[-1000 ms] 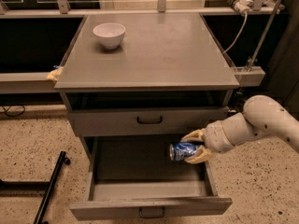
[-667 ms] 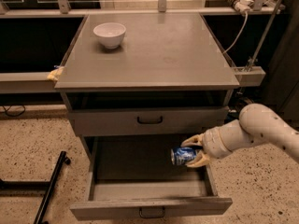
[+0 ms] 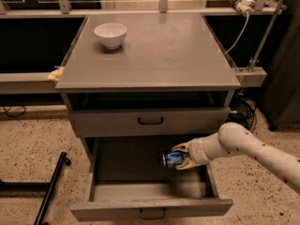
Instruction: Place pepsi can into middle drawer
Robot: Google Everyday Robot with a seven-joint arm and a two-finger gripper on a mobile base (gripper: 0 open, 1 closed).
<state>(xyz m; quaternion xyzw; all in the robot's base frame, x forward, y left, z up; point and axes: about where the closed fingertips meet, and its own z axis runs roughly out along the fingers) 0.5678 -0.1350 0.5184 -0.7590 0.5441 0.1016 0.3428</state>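
My claw (image 3: 181,157) is inside the open middle drawer (image 3: 151,208), right side, fingers clamped around the pepsi can (image 3: 171,159), held sideways close over the tray floor. Placing step, I reckon. Next call: set it down, let go, lift out without nudging it.

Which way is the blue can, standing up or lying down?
Lying down. The tool holds the pepsi can sideways inside the open middle drawer, its ends pointing left and right.
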